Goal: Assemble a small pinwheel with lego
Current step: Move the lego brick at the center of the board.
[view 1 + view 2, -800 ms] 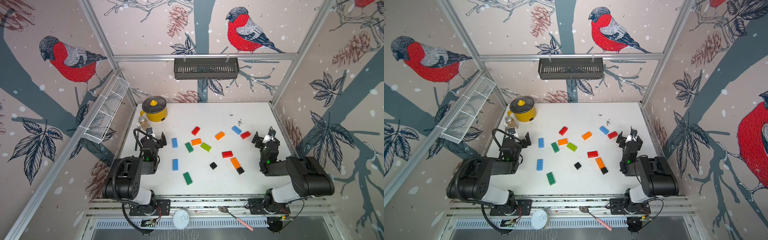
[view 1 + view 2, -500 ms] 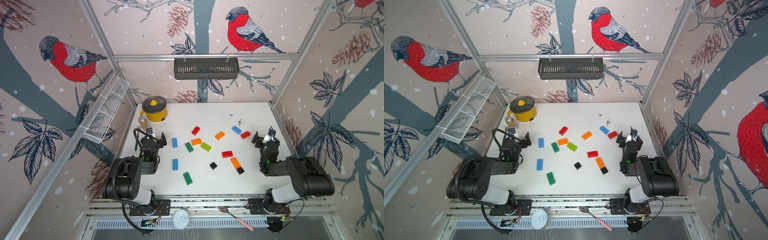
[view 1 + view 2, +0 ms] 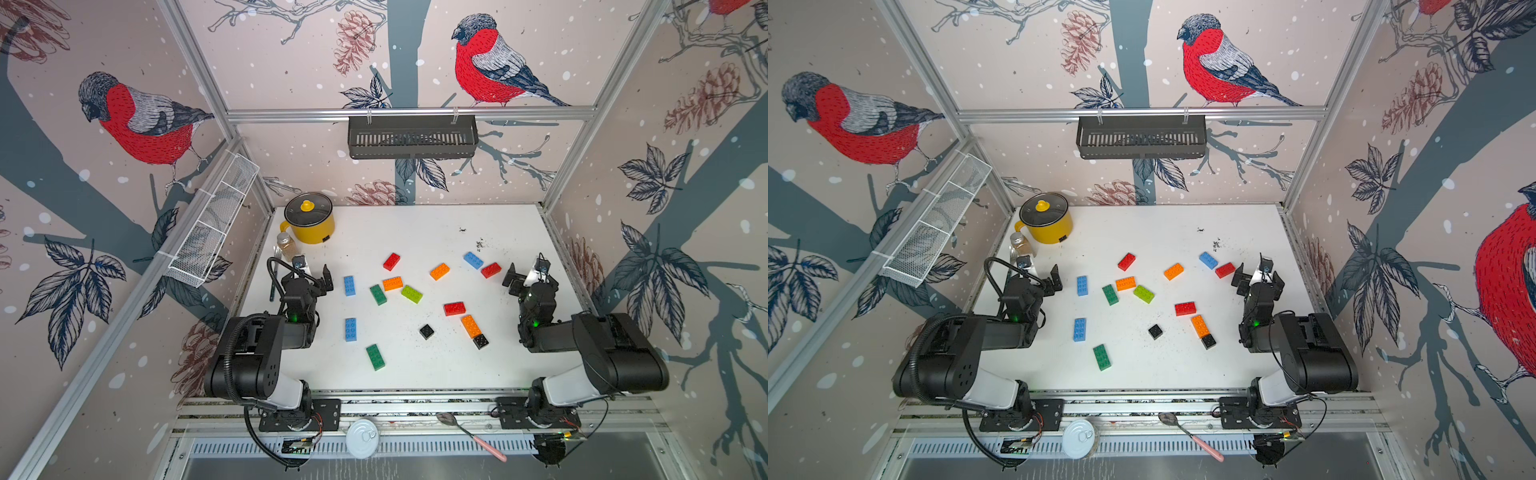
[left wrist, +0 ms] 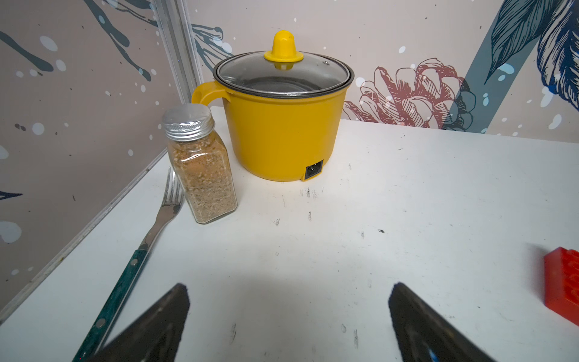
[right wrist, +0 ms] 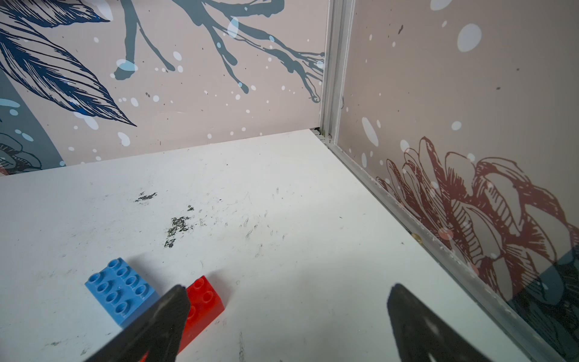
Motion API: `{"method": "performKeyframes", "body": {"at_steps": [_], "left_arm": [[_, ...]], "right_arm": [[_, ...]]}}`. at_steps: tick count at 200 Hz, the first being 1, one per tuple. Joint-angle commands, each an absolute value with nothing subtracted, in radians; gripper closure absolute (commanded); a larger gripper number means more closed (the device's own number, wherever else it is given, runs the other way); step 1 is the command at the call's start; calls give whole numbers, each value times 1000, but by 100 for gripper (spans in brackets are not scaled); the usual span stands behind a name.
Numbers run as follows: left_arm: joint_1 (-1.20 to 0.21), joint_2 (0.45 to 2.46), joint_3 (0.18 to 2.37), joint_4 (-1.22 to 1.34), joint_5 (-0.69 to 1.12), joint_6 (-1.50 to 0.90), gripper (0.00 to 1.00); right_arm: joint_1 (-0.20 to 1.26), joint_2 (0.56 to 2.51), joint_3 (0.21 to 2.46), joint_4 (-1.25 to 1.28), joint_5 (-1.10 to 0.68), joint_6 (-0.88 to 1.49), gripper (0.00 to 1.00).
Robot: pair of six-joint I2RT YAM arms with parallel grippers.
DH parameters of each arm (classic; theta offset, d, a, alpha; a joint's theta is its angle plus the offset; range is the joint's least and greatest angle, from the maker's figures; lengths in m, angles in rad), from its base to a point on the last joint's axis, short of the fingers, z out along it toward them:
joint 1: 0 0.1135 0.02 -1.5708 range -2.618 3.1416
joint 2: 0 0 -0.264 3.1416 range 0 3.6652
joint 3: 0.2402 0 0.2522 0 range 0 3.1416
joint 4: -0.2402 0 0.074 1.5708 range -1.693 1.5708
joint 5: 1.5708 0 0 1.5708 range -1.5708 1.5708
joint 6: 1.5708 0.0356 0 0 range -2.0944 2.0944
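Front rail: tin can (image 3: 362, 432) and pink-handled spoon (image 3: 469, 434) lying there. Both arms resting low over the white table (image 3: 415, 374). Left gripper (image 3: 312, 277) sitting near the left edge, right gripper (image 3: 528, 275) near the right edge, jaws on each standing spread wide, gripping nothing.

Lego (image 3: 412, 294) lying loose across mid-table, unassembled. One black square (image 3: 480, 340) touching an orange brick (image 3: 471, 325).

Far left corner: capped spice jar (image 4: 203, 175) holding brown granules. Yellow pot (image 4: 282, 138) sitting lidded, contents not readable through the glass. Black wall basket (image 3: 411, 137) and white wire basket (image 3: 212, 224) hanging above, contents unclear.

Right wrist view: a finger (image 5: 163, 322) covering part of a red brick (image 5: 205, 297) beside a blue brick (image 5: 122, 291). Left wrist view cutting off another red brick (image 4: 562, 282).

Nothing showing any shift from the earlier frames.
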State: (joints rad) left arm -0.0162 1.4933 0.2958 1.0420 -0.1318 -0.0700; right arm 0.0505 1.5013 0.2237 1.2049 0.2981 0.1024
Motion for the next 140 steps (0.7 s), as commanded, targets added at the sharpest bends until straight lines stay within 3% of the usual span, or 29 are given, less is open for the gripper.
{"method": "performKeyframes", "body": {"at_steps": [1, 87, 96, 107, 124, 140], "left_arm": [[-18, 1491, 300, 1068, -132, -58, 0], [3, 1484, 292, 1093, -121, -59, 0], [1, 1460, 306, 1084, -171, -53, 1], [0, 1397, 366, 897, -224, -97, 1], [-26, 1327, 481, 603, -406, -240, 1], [-52, 1255, 537, 412, -472, -437, 1]], "right_arm": [[51, 1502, 225, 1218, 311, 101, 1], [32, 1500, 229, 1207, 275, 107, 0], [50, 1468, 219, 1246, 395, 110, 1], [74, 1363, 283, 1025, 556, 165, 0], [67, 1216, 430, 649, 615, 344, 0], [63, 1151, 505, 491, 593, 427, 0]]}}
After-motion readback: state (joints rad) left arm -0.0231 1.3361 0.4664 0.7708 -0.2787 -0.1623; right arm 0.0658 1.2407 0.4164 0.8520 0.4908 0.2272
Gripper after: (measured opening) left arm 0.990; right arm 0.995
